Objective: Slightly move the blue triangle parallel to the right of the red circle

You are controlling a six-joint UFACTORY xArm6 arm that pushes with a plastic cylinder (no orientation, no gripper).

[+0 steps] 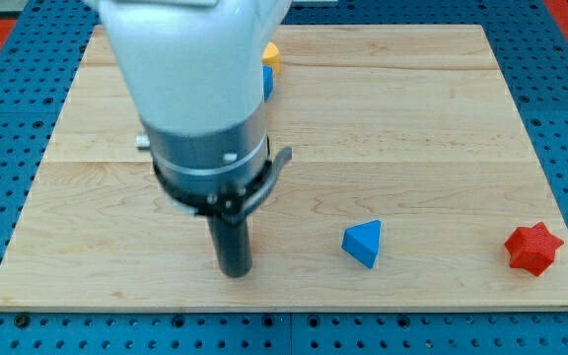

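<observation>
My tip [234, 270], a bare rod without any claw, stands left of the blue triangle [363, 243]; no red circle shows, so I risk misjudging alignment.

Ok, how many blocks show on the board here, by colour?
Blue: 2, the blue triangle and a blue block partly hidden behind the arm
Red: 1, the red star
Yellow: 1, a yellow block, also partly hidden
Total: 4
</observation>
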